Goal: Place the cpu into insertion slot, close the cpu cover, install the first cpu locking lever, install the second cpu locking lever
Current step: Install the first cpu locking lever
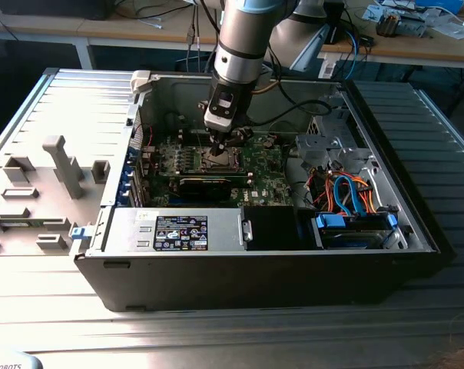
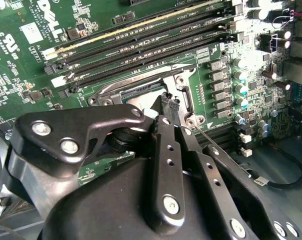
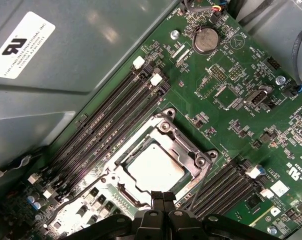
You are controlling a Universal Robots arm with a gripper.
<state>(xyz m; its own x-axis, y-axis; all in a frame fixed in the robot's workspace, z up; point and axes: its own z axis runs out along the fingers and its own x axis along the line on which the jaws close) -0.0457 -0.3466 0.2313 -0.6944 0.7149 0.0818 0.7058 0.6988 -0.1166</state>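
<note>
the gripper [image 3: 164, 196] is hanging at the insertion slot's [image 3: 163, 125] near edge, jaws pinched together – nothing showing between them. just beyond, the cpu [image 3: 156, 167] is sitting in the slot, the cpu cover [image 3: 178, 145] lying flat around it (a thin lever wire [image 3: 201, 185] running alongside).

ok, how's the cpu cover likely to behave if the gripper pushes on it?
The cpu cover looks like thin sheet metal with a cut-out centre: probably light, slightly springy, not floppy. It lies flat around the cpu, so a downward push should barely move it. Its bare metal face may let the shut gripper skid.
</note>
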